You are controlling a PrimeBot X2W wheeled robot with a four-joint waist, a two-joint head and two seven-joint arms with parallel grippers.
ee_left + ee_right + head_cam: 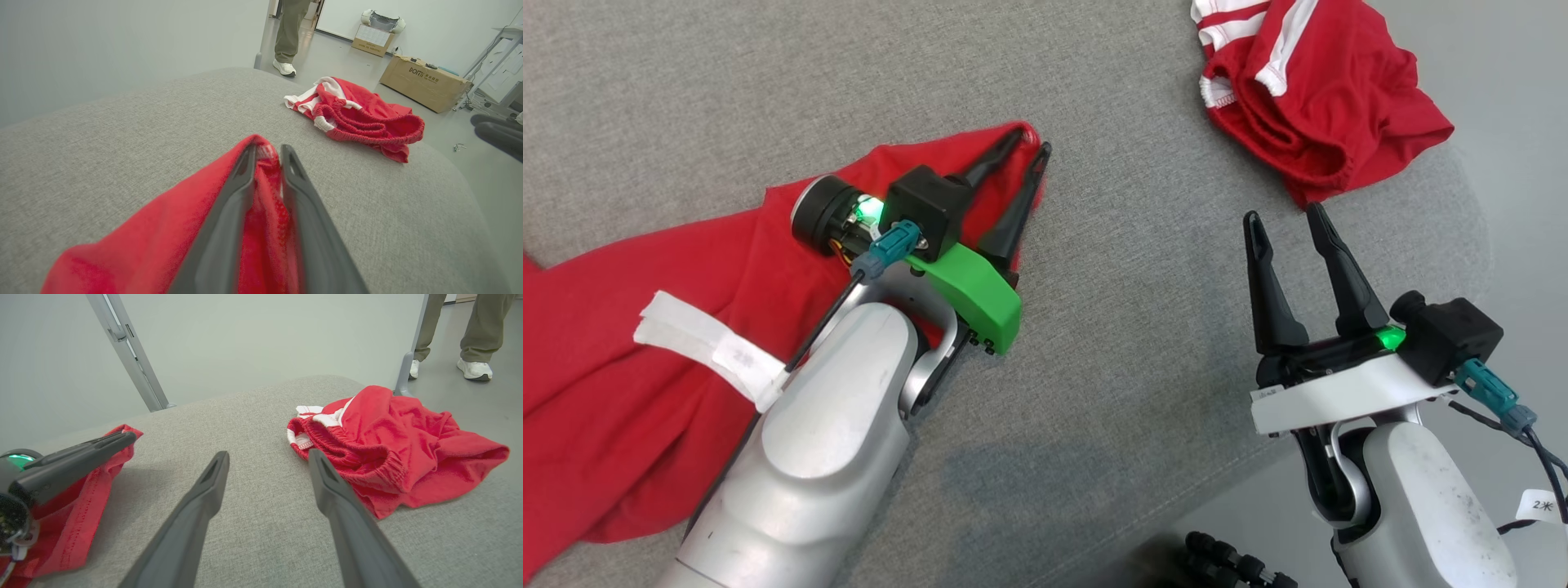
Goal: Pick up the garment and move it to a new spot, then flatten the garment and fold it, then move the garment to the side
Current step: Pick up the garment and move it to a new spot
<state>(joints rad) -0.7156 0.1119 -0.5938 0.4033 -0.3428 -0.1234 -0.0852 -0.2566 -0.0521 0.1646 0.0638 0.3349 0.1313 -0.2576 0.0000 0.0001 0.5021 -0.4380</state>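
**A:** Where's the red garment (613, 425) at?

**B:** Left edge of the grey cushion (1135, 327). One corner sits between the left gripper (1032, 140) fingers. They're barely parted, so can't tell if they're pinching. Right gripper (1282, 214) is spread wide, near the striped shorts (1331, 98) at the far right corner.

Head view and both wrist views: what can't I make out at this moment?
Garment: head view, cut off by the left edge, part hidden under the left arm.
Left tool: left wrist view, cloth lies between its fingers; pinched or loose, cannot tell.
Person: right wrist view, cut off above the legs by the top edge.
Tape label: head view, writing too small.
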